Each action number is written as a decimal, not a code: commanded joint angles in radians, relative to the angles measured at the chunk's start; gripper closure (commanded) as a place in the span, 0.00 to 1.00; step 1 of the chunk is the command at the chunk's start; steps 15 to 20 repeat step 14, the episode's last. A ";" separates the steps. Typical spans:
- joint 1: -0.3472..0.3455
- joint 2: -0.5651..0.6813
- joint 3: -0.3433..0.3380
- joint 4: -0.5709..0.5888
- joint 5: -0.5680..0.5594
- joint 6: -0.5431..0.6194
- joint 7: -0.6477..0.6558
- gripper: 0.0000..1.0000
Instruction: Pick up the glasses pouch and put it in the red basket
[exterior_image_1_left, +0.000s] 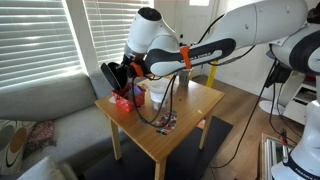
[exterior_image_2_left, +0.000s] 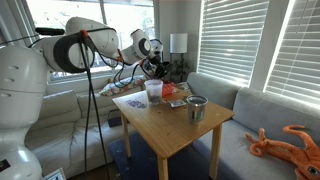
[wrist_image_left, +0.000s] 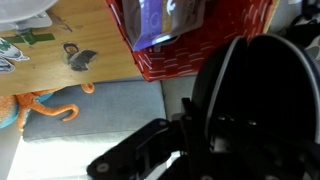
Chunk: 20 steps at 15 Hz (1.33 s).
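The glasses pouch (exterior_image_1_left: 108, 75) is black and rounded-oval. My gripper (exterior_image_1_left: 118, 74) is shut on it and holds it in the air beside and a little above the red basket (exterior_image_1_left: 125, 101), at the table's corner. In the wrist view the pouch (wrist_image_left: 255, 90) fills the right side between my dark fingers (wrist_image_left: 198, 125). The red basket (wrist_image_left: 200, 55) lies just beyond it, with a purple item inside. In an exterior view the gripper (exterior_image_2_left: 160, 68) hangs over the basket (exterior_image_2_left: 174, 93) at the table's far edge.
A white tub (exterior_image_1_left: 158, 92) stands next to the basket on the wooden table (exterior_image_1_left: 190, 125). A colourful flat packet (exterior_image_2_left: 133, 100) and a metal cup (exterior_image_2_left: 196, 108) also sit on it. A grey sofa (exterior_image_1_left: 40, 100) and an orange toy octopus (wrist_image_left: 40, 105) lie beyond the edge.
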 joint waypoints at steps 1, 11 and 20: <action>0.015 0.032 -0.009 0.075 0.038 -0.112 -0.032 0.64; 0.013 -0.074 0.013 0.063 0.012 -0.107 -0.138 0.26; 0.013 -0.136 0.020 0.031 0.012 -0.070 -0.180 0.08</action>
